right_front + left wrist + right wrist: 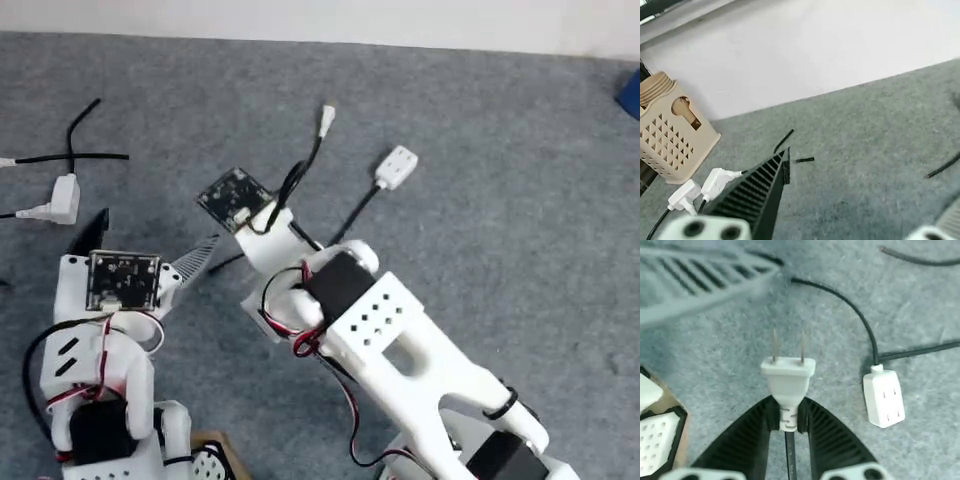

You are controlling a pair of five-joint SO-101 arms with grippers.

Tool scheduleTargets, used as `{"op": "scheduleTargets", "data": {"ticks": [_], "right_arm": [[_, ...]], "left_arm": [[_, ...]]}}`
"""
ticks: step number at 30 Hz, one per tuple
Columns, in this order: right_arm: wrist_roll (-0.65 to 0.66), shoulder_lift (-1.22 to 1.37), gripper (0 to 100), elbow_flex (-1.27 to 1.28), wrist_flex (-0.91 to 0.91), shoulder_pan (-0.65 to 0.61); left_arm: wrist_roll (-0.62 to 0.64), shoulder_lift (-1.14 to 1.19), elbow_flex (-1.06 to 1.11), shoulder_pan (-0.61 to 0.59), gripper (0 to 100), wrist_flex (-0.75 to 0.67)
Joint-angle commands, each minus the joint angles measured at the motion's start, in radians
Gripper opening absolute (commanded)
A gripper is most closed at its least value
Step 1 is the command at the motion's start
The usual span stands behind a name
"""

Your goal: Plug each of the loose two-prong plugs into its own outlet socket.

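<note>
One plug (326,120), high view: near socket (395,167); left claw (160,228) spread wide, well apart.
Left wrist view: plugs already in sockets just beside left claw.
Right wrist view: right claw (788,415) pinching plug's neck, prongs pointing away; socket just beside claw.

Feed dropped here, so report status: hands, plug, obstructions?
Right hand shut on plug. Left hand open, empty, close ahead of plug. Socket beside plug, apart, nothing between.

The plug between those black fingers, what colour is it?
The two-prong plug is plain white; the right wrist view shows it best.
</note>
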Motion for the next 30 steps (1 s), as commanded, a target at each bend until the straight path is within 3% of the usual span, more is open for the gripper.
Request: {"op": "scheduleTargets", "data": {"ticks": [1,14,30], "right_arm": [[-0.012,-0.035,0.8,0.030,-0.062,-0.012],[-0.046,-0.033,0.8,-0.165,0.061,-0.044],[-0.037,-0.033,0.8,-0.280,0.147,0.056]], "left_arm": [[0.011,-0.002,-0.041,0.019,48,0.006],[-0.008,-0.002,0.039,0.163,48,0.044],[-0.011,-0.012,0.137,0.160,45,0.048]]}}
